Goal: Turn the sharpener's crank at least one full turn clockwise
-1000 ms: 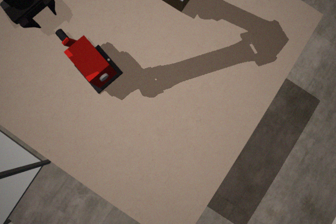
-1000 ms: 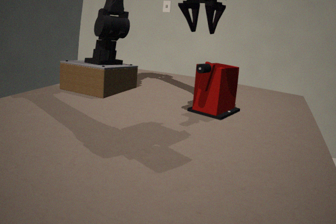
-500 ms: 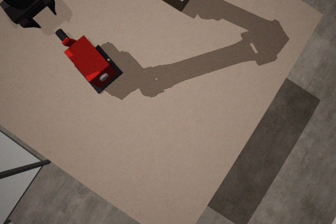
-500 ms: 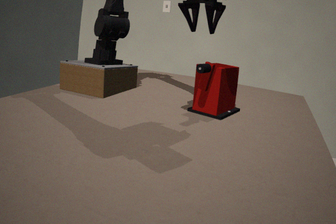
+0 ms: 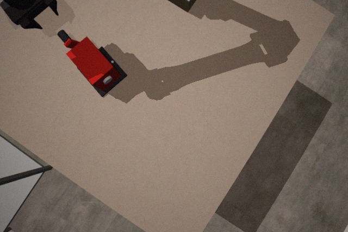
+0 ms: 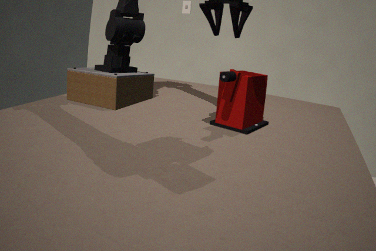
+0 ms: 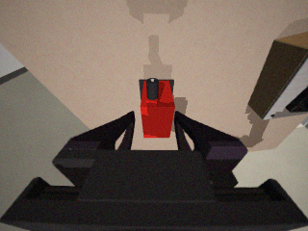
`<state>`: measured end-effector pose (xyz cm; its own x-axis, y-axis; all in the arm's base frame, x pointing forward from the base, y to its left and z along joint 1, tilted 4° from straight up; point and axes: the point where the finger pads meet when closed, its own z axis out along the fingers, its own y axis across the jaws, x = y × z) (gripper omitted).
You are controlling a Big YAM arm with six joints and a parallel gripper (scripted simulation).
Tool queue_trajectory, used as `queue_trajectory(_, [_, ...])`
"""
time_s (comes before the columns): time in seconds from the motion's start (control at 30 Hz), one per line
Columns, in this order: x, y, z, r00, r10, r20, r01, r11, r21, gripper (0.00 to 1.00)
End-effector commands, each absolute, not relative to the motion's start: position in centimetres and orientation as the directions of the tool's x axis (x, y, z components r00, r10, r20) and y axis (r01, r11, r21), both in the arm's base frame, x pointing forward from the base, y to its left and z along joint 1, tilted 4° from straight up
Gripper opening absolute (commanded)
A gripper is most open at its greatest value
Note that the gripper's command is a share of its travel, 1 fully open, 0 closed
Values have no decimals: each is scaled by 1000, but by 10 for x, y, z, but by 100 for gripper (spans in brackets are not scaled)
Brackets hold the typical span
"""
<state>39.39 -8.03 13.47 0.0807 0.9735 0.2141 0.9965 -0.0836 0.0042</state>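
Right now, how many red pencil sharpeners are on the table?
1. The red sharpener stands on its black base plate to the right of the arm's wooden pedestal, below the open gripper. None looks hidden.

A broad tan matte table top [image 5: 179, 139] carries long soft shadows. Beneath it lies a mottled grey concrete-like floor [image 5: 314, 150], with a darker grey rectangular strip [image 5: 274, 156] alongside. Behind stands a pale grey-green wall [image 6: 303, 29] bearing a small white switch plate [image 6: 186, 7]; a darker grey wall section [image 6: 42, 29] adjoins it.
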Motion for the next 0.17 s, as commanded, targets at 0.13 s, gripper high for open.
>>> queue_trajectory(0.13, [409,-87,152,73,976,205,995,-84,47,51])
